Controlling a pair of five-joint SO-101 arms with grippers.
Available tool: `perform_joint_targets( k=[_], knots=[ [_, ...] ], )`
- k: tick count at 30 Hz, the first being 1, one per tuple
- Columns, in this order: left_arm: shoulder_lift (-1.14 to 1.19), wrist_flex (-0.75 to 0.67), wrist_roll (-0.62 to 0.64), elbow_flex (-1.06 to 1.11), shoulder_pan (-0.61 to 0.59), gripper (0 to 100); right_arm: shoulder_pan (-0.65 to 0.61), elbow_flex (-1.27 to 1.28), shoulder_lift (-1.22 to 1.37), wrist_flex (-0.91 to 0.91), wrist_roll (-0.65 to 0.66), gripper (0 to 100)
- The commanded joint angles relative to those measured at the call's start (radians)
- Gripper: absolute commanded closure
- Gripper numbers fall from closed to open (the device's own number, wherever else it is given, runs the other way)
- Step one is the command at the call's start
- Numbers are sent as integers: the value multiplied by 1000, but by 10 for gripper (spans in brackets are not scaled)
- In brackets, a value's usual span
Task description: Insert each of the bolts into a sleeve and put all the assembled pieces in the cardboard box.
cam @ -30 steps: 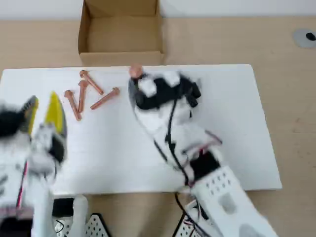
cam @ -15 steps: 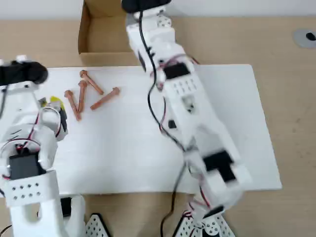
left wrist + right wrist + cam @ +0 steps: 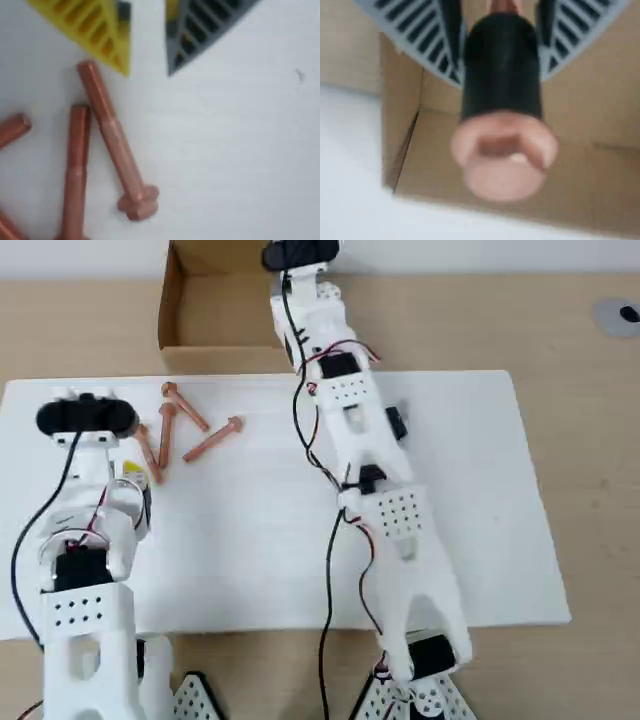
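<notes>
Right gripper (image 3: 500, 70) clamps a black cylindrical sleeve (image 3: 501, 75) with a copper flanged bolt (image 3: 502, 160) through it, above the open brown cardboard box (image 3: 245, 315) at the tabletop's (image 3: 590, 400) far edge. Left gripper (image 3: 147, 70), fingers (image 3: 95, 25) spread apart, hovers over the white sheet (image 3: 450, 490). Its yellow fingertip is just beside the shank end of one of four loose copper bolts (image 3: 112, 135) lying toward the far left corner.

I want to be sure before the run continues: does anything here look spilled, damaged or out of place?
Nothing stands out. Four bolts lie loose but intact on the white sheet, and the right end effector holds an assembled piece over the cardboard box.
</notes>
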Motion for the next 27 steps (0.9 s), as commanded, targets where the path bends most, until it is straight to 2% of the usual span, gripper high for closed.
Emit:
perform_joint_targets(
  k=[1,8,13,23,27],
  knots=[
    [1,-18,-8,5,-14,944,2,-239,76,26,32,989],
    [1,-17,-8,6,-14,944,1,-420,185,117,35,989],
    [1,0,-8,17,-11,944,2,-437,191,173,89,988],
    [-2,18,-6,26,-14,943,-16,-430,194,178,170,985],
    [-2,20,-5,26,-21,900,-27,-429,194,181,190,961]
  ],
)
